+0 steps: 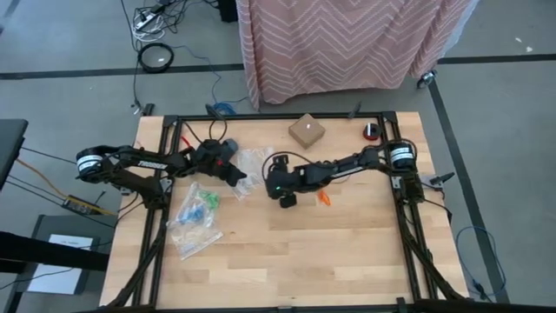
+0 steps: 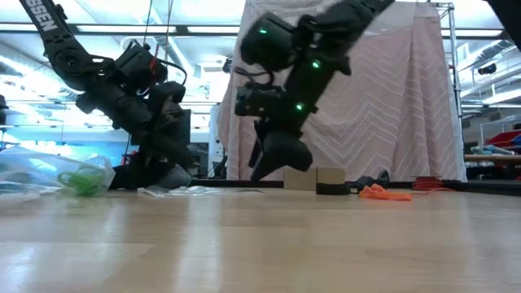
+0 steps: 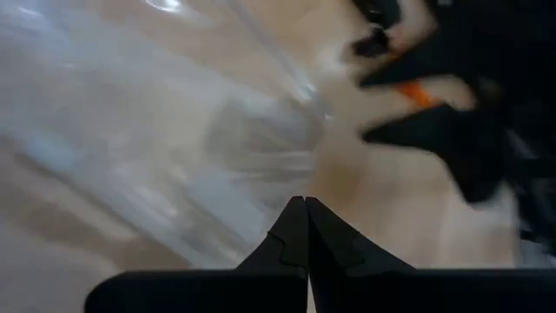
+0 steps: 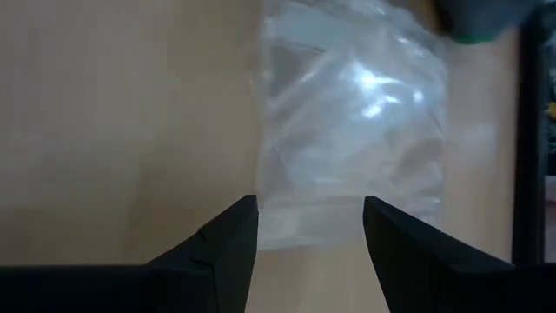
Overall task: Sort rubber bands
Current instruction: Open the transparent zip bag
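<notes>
On table [image 1: 347,243] — two claws; three bags [image 1: 195,222]

Blur softens a clear plastic bag [image 3: 174,156] in the left wrist view. The orange rubber bands [image 1: 323,198] are too small overhead to count, while bands inside the bags [image 1: 195,217] blend into coloured smudges.

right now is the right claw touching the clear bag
Apart. The right wrist view shows the right claw open, the wood table visible between its fingers, with the clear bag lying just beyond the tips.
</notes>
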